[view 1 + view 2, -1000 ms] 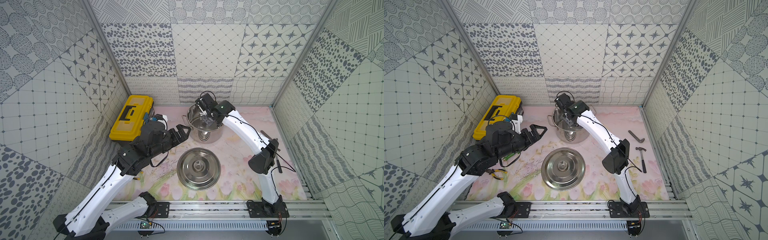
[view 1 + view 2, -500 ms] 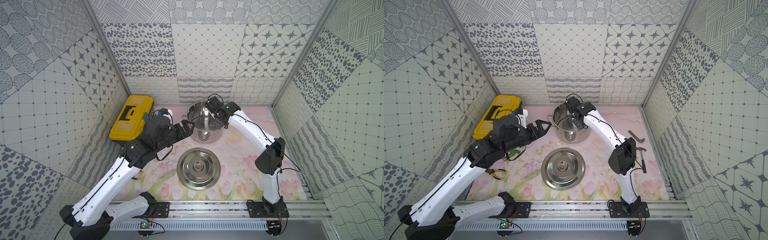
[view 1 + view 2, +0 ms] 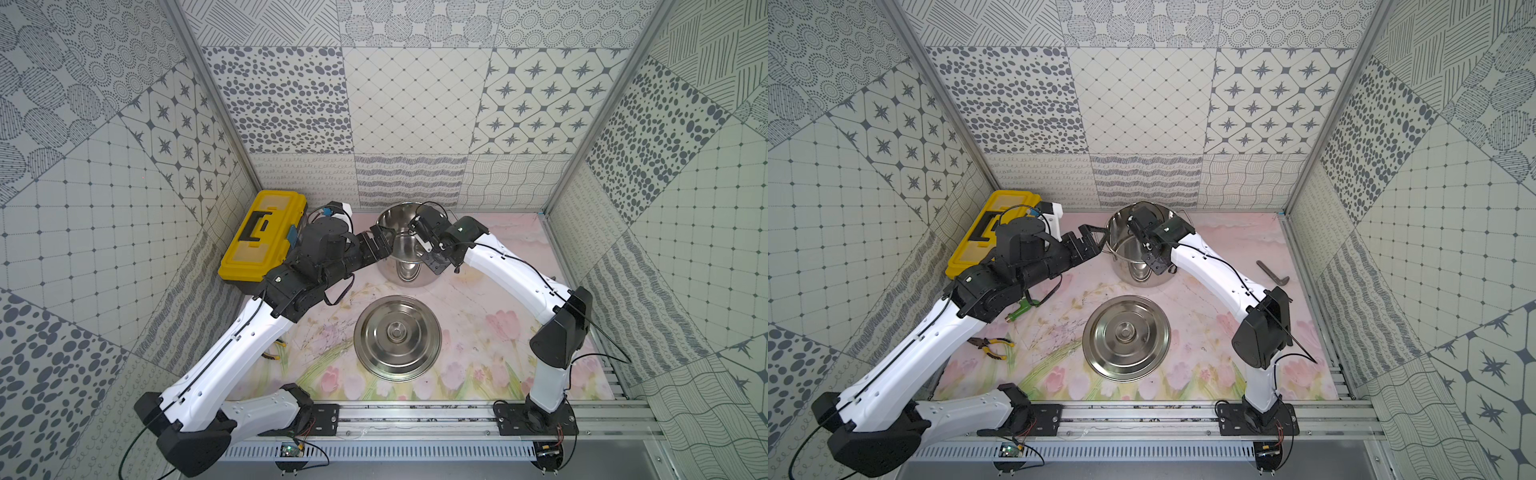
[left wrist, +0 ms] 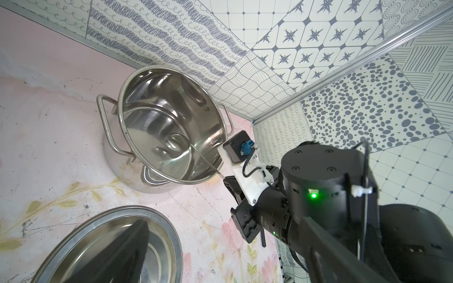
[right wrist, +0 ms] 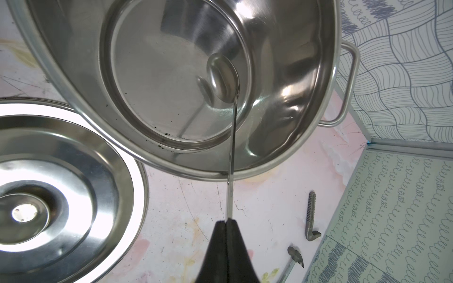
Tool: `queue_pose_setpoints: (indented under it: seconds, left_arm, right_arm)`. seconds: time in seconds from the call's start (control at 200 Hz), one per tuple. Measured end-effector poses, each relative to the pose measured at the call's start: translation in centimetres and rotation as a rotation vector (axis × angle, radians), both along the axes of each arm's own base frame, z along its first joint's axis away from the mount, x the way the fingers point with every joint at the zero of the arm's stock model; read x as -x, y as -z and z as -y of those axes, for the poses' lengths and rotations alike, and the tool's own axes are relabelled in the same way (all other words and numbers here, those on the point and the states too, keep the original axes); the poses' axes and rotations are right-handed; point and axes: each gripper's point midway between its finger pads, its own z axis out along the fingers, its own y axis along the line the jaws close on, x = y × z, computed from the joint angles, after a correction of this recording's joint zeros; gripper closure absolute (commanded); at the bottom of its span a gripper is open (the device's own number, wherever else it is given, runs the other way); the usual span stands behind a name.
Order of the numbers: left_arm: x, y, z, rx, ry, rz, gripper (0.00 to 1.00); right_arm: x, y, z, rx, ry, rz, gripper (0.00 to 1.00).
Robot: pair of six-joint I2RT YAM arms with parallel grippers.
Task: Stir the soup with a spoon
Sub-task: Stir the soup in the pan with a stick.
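A shiny steel stockpot [image 3: 390,218] with two loop handles stands at 12 o'clock on the flowered pink table [image 3: 478,332]. Its round steel lid [image 3: 374,345] lies flat at the pot's 6 o'clock, apart from it. The right pincer [image 5: 226,221] is clamped on the end of a thin steel ladle spoon [image 5: 223,78]. The handle slants over the pot's rim at about 4 o'clock. The small round bowl of the spoon sits low inside the pot, near the edge of the base; whether it touches the base I cannot tell. The left pincer [image 3: 1096,239] is spread wide just beside the pot's 9 o'clock handle and holds nothing. A yellow plastic toolbox [image 3: 259,237] sits at the table's 10 o'clock.
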Motion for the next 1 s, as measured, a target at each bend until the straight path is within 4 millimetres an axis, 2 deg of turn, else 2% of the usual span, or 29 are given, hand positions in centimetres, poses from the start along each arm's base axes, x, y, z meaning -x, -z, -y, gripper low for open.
queue_pose_setpoints:
  seconds: [0.27, 0.495, 0.645, 0.87, 1.0]
  left_arm:
    - [0.0, -0.6, -0.3, 0.006, -0.013, 0.021, 0.0]
    - [0.5, -1.0, -0.8, 0.015, -0.021, 0.037, 0.01]
    - [0.8, -0.8, -1.1, 0.021, -0.028, 0.034, 0.01]
    - [1.3, -0.5, -1.7, 0.029, -0.045, 0.031, 0.0]
    - [1.3, -0.4, -1.8, 0.033, -0.049, 0.026, 0.0]
  right_arm:
    - [0.2, -0.4, -2.4, -0.079, -0.025, -0.017, 1.0]
    - [-1.8, -1.7, -5.2, -0.139, -0.037, 0.014, 1.0]
    - [-3.0, -1.6, -6.5, -0.148, -0.043, 0.024, 1.0]
    - [-4.6, -1.3, -7.0, -0.141, -0.027, 0.037, 1.0]
    - [-5.6, -1.6, -6.0, -0.141, 0.001, 0.047, 1.0]
